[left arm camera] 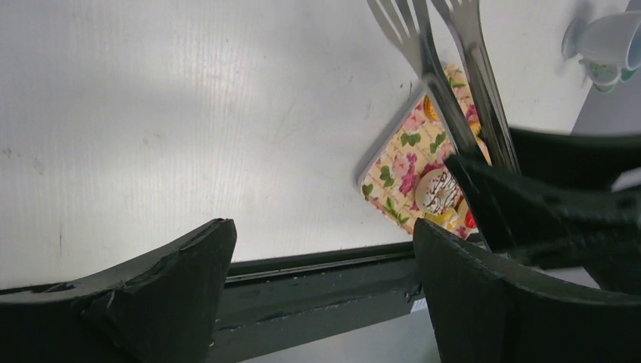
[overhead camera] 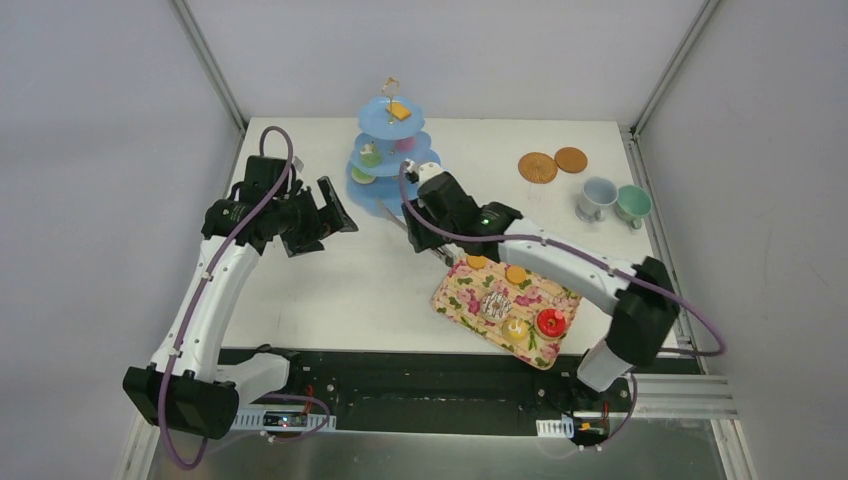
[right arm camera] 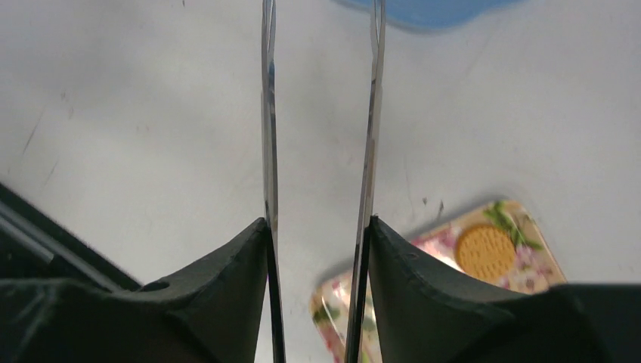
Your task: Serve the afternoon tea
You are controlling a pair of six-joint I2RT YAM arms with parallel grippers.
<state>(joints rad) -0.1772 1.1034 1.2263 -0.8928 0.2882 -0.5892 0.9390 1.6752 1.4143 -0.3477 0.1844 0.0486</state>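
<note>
The afternoon tea is split between two places. On the flowered tray (overhead camera: 455, 300) lie two orange biscuits (overhead camera: 516, 274), a white striped donut (overhead camera: 496, 305), a red donut (overhead camera: 550, 322) and a small cupcake (overhead camera: 516, 328). The blue tiered stand (overhead camera: 385, 200) carries a yellow piece (overhead camera: 399, 111), a green sweet (overhead camera: 370, 157) and a pink one (overhead camera: 405, 145). My right gripper (overhead camera: 432, 232) (right arm camera: 317, 221) is shut on metal tongs (right arm camera: 267, 113), whose empty tips point at the stand's base from over the tray's far corner. My left gripper (overhead camera: 340, 212) (left arm camera: 323, 227) hangs open and empty, left of the stand.
Two brown woven coasters (overhead camera: 538, 167) lie at the back right. A grey cup (overhead camera: 597, 198) and a green cup (overhead camera: 632, 204) stand near the right edge. The tray (left arm camera: 393, 174) sits close to the table's front edge.
</note>
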